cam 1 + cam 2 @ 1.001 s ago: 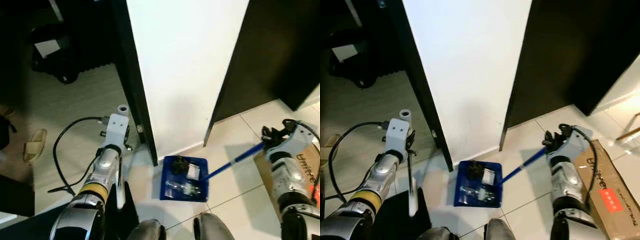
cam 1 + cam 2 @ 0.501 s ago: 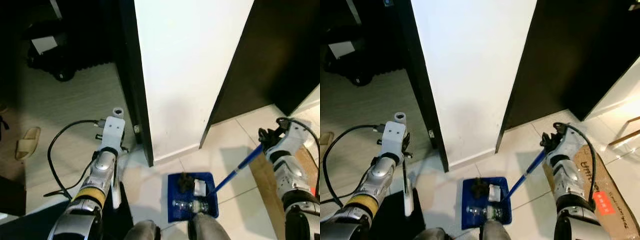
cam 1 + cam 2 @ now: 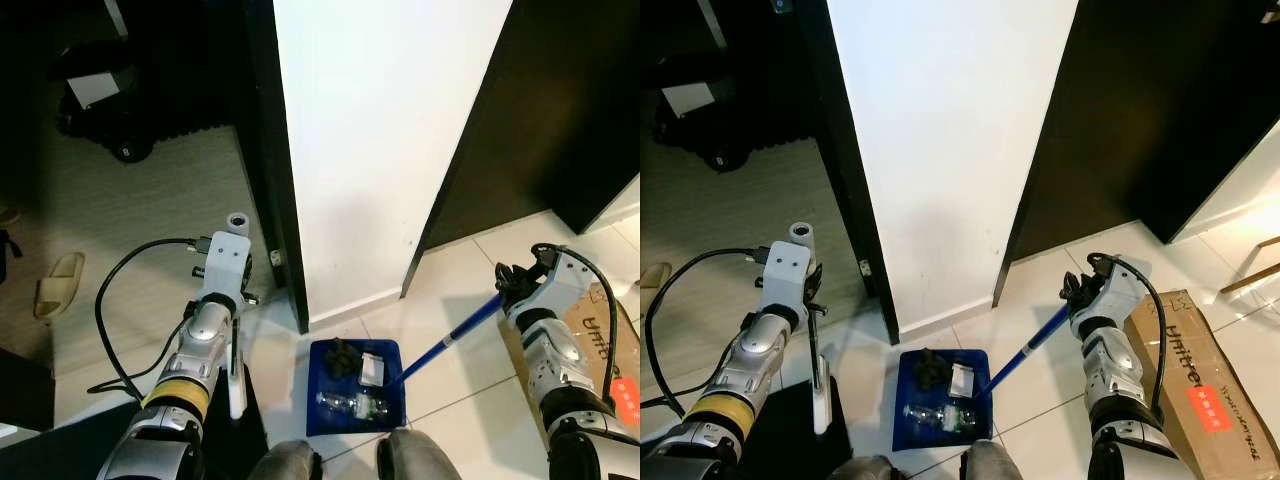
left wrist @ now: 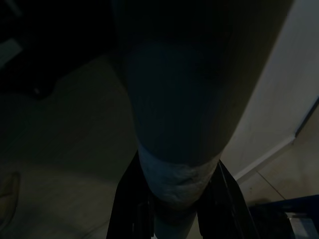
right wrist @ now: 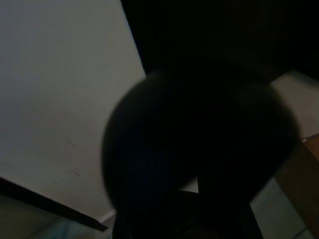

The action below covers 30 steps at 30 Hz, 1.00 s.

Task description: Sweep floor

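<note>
Head views first: blue dustpan (image 3: pixel 353 399) flat on the tiled floor (image 3: pixel 455 385) just in front of the robot's feet, below the white wall panel (image 3: pixel 380 150). Loaded already with a clear plastic bottle (image 3: pixel 352 405), a dark crumpled lump (image 3: pixel 343 358) and a small white packet (image 3: pixel 371 369). Long blue handle (image 3: pixel 450 335) rising from the pan to the right gripper (image 3: pixel 512 278), closed around its upper end. White broom stick (image 3: pixel 818 370) standing near upright at the left, clamped in the left gripper (image 3: pixel 811 303). Cardboard box (image 3: pixel 1195 375) close beside the right arm; slipper (image 3: pixel 58 287) and black cable (image 3: pixel 120 300) off to the left.

Left wrist view: dim, pale stick (image 4: pixel 174 164) pinched between two black fingers (image 4: pixel 130 199), a corner of the pan beyond.

Right wrist view: too dark to make much out beyond the wall.

Judgement on handling: both tools probably light and stiff, smooth on the shaft, likely to twist if held loosely. Best held high on each stick, pan kept level, since the bottle looks free to roll out.
</note>
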### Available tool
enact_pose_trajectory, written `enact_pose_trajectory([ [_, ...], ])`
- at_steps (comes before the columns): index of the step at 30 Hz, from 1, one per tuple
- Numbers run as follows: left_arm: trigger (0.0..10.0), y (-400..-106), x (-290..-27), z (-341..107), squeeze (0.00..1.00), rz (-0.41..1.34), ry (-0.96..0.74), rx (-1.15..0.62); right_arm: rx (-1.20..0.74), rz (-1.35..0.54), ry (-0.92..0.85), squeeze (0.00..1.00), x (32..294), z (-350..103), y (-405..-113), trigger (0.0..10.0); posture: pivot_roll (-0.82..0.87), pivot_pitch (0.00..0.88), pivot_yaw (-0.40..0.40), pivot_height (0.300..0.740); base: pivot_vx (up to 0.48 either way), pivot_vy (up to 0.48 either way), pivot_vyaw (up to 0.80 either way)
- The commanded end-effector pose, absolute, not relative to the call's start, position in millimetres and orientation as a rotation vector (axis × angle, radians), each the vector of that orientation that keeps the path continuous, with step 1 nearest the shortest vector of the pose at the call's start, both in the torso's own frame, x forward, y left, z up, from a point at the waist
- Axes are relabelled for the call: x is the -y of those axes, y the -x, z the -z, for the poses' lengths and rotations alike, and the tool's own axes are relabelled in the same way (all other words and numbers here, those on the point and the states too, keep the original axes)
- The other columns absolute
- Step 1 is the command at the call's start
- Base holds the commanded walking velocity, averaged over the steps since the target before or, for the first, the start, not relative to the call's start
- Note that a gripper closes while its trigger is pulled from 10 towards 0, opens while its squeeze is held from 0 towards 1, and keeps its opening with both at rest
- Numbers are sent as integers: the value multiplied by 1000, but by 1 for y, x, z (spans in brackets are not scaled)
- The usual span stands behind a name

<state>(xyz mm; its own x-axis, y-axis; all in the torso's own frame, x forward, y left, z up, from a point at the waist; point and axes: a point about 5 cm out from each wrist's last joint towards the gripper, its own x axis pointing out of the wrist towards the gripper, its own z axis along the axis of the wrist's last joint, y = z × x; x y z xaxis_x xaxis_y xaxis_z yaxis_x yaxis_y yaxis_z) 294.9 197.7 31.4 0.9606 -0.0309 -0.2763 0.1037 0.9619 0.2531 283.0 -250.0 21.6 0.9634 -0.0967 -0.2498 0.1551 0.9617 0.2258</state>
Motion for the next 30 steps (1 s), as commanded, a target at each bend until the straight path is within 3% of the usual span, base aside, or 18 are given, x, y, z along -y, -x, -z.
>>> enact_pose_trajectory([
  [1,10000,-296,-201,-37,0,72,-290,-258,-199,148,-263,0,250,-25,-284,10000,2,2,-10,740,0,480,0],
  [30,10000,-295,-204,-52,0,85,-322,-235,-193,157,-277,0,242,-22,-281,10000,28,6,-6,740,0,480,0],
])
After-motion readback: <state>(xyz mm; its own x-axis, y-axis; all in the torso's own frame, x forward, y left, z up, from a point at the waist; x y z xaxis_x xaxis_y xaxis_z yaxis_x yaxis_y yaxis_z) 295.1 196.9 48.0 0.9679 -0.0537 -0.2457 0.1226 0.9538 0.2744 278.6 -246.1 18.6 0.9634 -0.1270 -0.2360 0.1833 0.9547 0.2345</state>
